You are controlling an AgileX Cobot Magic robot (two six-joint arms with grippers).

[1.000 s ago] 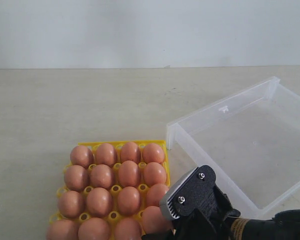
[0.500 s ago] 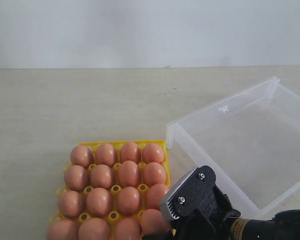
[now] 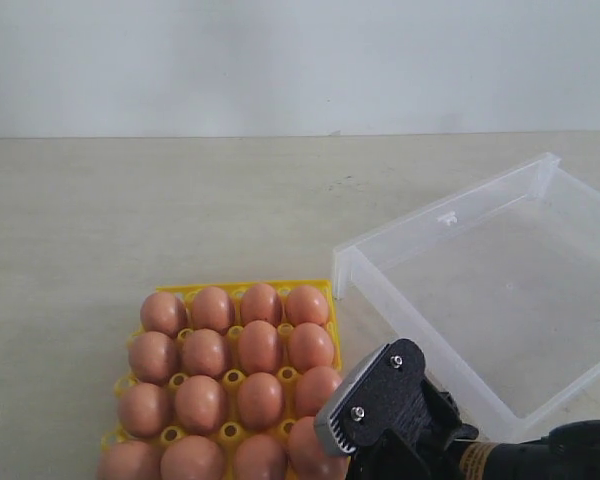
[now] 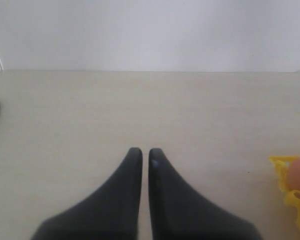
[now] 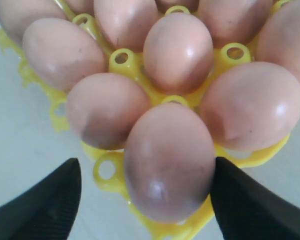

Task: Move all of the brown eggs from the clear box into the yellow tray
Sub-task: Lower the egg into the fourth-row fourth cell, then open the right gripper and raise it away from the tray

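Brown eggs sit in yellow tray, clear box just beside. Right end effector open, straddling corner egg. Left end effector closed above table.

Soft, even light; small glints on the brown eggs; my left fingers blur close up.
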